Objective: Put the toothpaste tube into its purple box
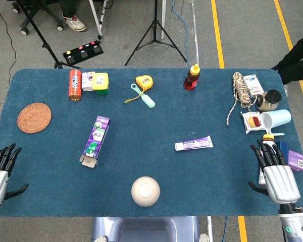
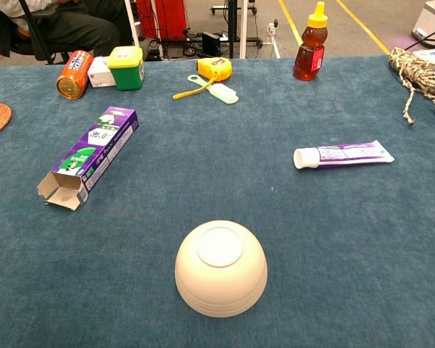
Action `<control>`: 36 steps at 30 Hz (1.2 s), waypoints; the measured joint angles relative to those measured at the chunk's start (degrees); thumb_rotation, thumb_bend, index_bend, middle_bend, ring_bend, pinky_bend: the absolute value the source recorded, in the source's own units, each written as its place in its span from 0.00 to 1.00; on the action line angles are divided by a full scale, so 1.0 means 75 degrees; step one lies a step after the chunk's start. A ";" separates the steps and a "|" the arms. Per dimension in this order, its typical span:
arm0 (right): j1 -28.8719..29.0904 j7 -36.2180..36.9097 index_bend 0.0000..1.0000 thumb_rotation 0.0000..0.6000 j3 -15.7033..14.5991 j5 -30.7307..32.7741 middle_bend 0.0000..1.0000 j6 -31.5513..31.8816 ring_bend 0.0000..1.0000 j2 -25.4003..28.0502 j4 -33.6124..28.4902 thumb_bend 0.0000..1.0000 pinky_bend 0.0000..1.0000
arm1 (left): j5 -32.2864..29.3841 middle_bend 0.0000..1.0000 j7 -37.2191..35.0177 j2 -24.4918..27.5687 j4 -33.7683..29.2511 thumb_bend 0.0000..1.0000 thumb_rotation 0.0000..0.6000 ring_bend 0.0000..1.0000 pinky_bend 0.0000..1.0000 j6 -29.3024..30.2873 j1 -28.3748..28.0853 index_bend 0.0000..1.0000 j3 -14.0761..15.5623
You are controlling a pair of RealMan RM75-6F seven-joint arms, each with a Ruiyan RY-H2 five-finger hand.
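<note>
**Tube and box lie apart, both hands idle at the near corners**

Nothing is held. The left hand [image 1: 1, 171] is seen at the near left corner of the counter [image 1: 141, 101] and the right hand [image 1: 275, 169] at the near right corner, each with its fingers [image 1: 266, 153] spread wide and empty. They seem parked there to leave the middle unobstructed, so the task is judged not yet begun.

The toothpaste tube [image 1: 193, 144] is laid flat right of centre, its long axis nearly across the counter, the white cap [image 2: 303, 158] pointed toward the robot's left and the crimped end toward its right. The purple box [image 1: 95, 136] is laid flat well apart on the left side, its long axis roughly away from the robot and slightly tilted; its open end, with flaps [image 2: 58, 194] folded out, faces the near edge. That mouth is thus turned toward the robot, which is judged convenient for insertion.

An upturned white bowl [image 1: 145, 191] is set near the front edge, between the two. The tube lies nearer the right hand, the box nearer the left.
</note>
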 measured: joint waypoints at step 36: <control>0.3624 -0.0128 0.14 1.00 0.0998 0.1284 0.20 -0.4310 0.21 -0.2698 0.3120 0.14 0.22 | -0.0595 0.00 0.0214 0.0000 -0.0192 0.07 1.00 0.00 0.06 -0.0322 -0.0112 0.00 -0.0214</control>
